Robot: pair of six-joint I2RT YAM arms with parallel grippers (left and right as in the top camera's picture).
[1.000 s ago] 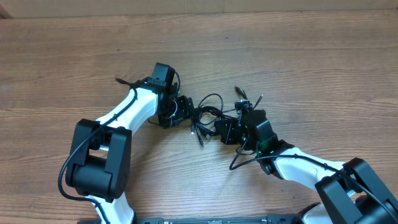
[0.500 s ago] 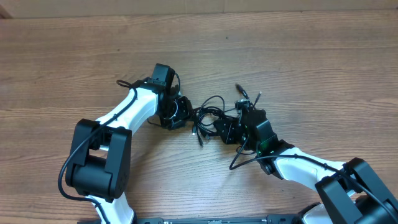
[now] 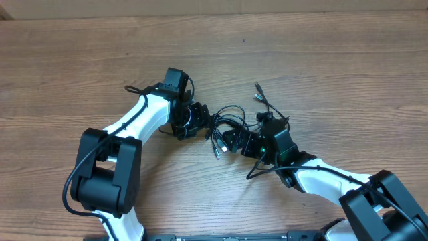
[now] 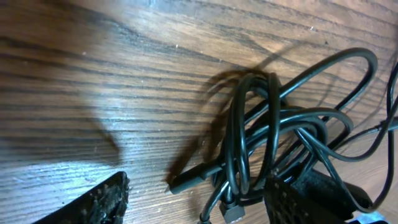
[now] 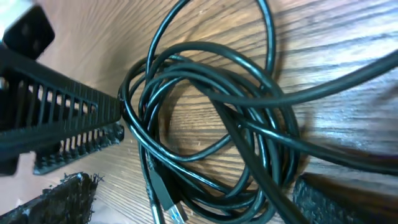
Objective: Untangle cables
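Overhead: even, fairly bright, sharp; shadows soft + short. L wrist cam: dimmer, pale glare patch on table (image 4: 56,165) just ahead of L pincer (image 4: 198,183), left side; cables (image 4: 267,124) cast soft shadows leftward. R wrist cam: cables close, slightly soft; R pincer (image 5: 193,186) fingers blurred at btm edge, corner far left of it blown white.

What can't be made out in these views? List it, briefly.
- Overhead: how the cables cross; too small, and the left tool and right tool cover the bundle's ends.
- Left wrist: where the loops lead; cut off by the right edge.
- Right wrist: the plug; cut off by the bottom edge.
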